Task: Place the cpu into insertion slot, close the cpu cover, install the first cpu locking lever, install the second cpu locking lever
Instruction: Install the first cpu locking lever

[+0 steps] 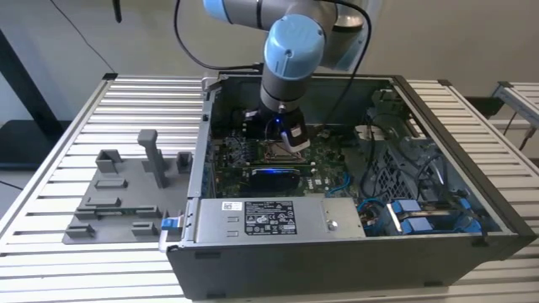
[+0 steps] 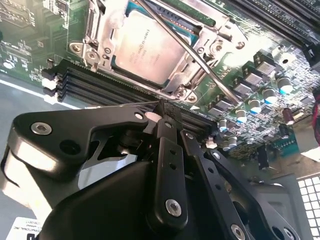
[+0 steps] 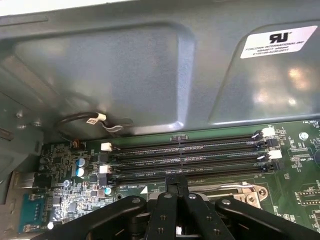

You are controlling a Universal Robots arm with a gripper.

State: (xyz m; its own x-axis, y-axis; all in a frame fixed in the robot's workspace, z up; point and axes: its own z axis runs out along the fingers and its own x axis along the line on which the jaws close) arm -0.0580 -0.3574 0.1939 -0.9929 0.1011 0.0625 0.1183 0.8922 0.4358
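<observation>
Open above, crowded at board level

You can come straight down through the open top of the case. Lower down, a thin lever slants across the cpu. Memory slots run just beside the insertion slot, with the side wall rising close behind. The power supply lines one case edge, and cables fill the exterior view's right corner.

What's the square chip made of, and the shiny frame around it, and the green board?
The cpu looks topped with dull grey metal: a soft, even sheen. The cpu cover around it looks like bare polished steel; it glints white. The circuit board seems a stiff sheet with a green, slightly glossy coating, probably fibreglass.
</observation>
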